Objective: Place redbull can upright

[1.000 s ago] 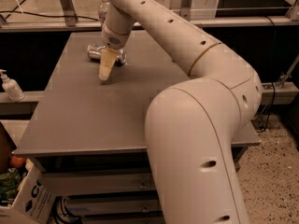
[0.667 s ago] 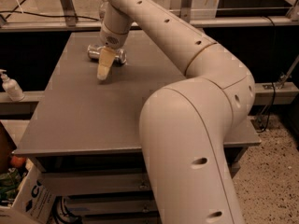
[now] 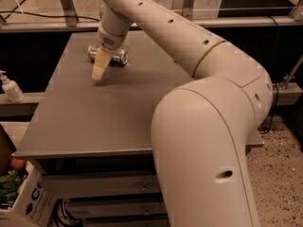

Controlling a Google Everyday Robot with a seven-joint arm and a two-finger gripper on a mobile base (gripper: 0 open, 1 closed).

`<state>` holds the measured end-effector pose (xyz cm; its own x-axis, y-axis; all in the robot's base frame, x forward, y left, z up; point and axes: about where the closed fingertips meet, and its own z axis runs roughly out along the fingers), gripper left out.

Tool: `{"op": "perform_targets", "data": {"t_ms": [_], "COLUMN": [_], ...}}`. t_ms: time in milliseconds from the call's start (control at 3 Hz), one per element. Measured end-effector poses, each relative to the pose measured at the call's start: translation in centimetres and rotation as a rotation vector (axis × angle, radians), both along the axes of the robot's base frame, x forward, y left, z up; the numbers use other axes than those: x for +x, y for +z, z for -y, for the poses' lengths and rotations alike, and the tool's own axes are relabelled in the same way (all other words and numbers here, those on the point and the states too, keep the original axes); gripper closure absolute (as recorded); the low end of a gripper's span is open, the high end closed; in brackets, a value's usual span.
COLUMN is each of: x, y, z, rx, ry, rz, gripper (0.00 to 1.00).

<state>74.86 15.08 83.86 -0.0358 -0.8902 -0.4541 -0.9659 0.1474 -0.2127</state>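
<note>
The redbull can (image 3: 118, 56) lies on its side near the far left of the grey table (image 3: 109, 122). It is silver with a blue panel, and my wrist hides its middle. My gripper (image 3: 98, 74) points down at the table just in front of the can, its tan tip low over the surface. It holds nothing that I can see. My arm (image 3: 203, 126) arches in from the right and fills the right side of the view.
A white pump bottle (image 3: 9, 86) stands on a ledge left of the table. A cardboard box (image 3: 28, 202) sits on the floor at the lower left. A metal rail (image 3: 227, 20) runs behind the table.
My gripper tip has shifted slightly to the left in front of the can. The can has not moved.
</note>
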Motion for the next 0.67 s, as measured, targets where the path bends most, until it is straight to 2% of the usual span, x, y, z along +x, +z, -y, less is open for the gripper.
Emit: {"op": "perform_targets", "data": {"t_ms": [667], "x": [0.16], "y": [-0.26], "z": [-1.36], "rx": [-0.005], "ry": [-0.036], "rz": [0.033], "gripper": [0.0]}}
